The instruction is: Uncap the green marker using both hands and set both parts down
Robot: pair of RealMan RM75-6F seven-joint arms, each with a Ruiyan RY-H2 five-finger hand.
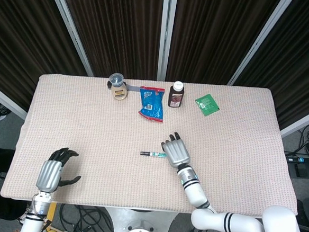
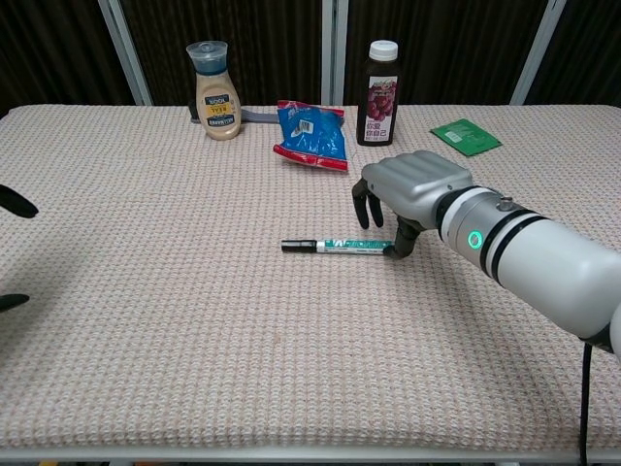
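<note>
The green marker lies flat on the table's middle, black cap end pointing left. My right hand hovers over its right end with fingers spread and curved downward. The thumb tip touches the marker's right end, and the other fingers stay off it. The marker is still on the cloth, not lifted. My left hand rests near the front left corner, fingers apart and holding nothing. In the chest view only its dark fingertips show at the left edge.
Along the far edge stand a dressing bottle, a blue snack bag, a dark juice bottle and a green packet. A woven cloth covers the table.
</note>
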